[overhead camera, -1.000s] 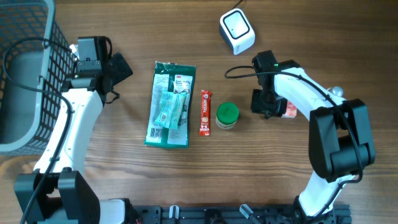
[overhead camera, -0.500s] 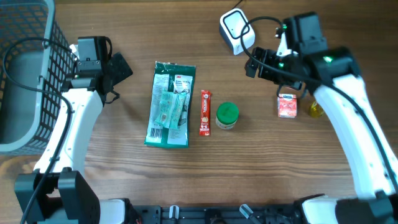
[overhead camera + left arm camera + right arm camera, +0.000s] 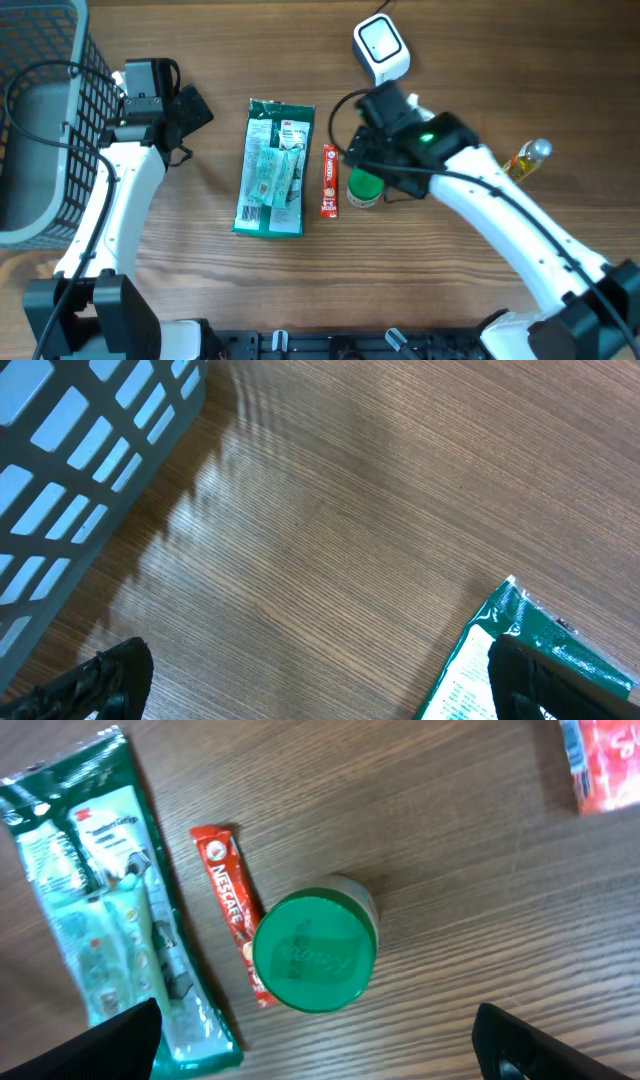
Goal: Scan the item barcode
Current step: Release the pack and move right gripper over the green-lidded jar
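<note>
The white barcode scanner (image 3: 381,48) stands at the back of the table. In a row at the middle lie a green packet (image 3: 272,167), a red Nescafe stick (image 3: 330,181) and a green-lidded jar (image 3: 364,187). My right gripper (image 3: 325,1055) hovers open above the jar (image 3: 314,950), with nothing between its fingers; the stick (image 3: 231,902) and packet (image 3: 100,890) lie to its left. A red carton (image 3: 603,762) shows at the top right of the right wrist view. My left gripper (image 3: 322,685) is open over bare wood, its right finger at the packet's corner (image 3: 500,650).
A grey wire basket (image 3: 38,120) fills the left edge. A small yellow bottle (image 3: 527,158) lies at the right. The right arm (image 3: 480,200) crosses the table's right half and hides the carton in the overhead view. A cable runs to the scanner.
My right gripper opened and left the red carton on the table at the right. It then swung past the scanner and left to above the green jar. The left arm has not moved.
</note>
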Controlling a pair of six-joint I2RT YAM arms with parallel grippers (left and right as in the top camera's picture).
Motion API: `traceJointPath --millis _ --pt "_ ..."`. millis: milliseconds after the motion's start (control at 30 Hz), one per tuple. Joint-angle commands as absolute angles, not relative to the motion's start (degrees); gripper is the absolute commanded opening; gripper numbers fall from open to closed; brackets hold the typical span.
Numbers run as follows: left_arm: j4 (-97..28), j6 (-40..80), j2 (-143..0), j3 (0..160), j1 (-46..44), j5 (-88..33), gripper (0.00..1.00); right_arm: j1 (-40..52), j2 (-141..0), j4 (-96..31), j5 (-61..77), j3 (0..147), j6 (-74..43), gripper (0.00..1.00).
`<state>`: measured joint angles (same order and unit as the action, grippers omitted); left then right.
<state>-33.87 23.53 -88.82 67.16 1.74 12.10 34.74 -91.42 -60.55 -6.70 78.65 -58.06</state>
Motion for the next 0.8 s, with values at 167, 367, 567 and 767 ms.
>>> traceJointPath --millis 167,367,567,767 --pt "-33.85 24.49 -88.84 67.83 1.89 12.03 1.00 37.76 -102.96 -57.54 -11.18 77.97 -66.28 0.98" --pt "-33.85 24.49 -88.84 67.83 1.89 12.03 1.00 37.76 -107.07 -55.90 -8.95 77.97 -70.94 0.98" --pt "-33.85 24.49 -88.84 67.83 1.89 12.03 1.00 37.76 -107.07 -55.51 -8.45 77.10 -72.29 0.86" --pt "-33.85 24.49 -88.84 67.83 1.89 12.03 1.00 37.76 -107.09 -54.02 -6.52 76.03 -72.31 0.77"
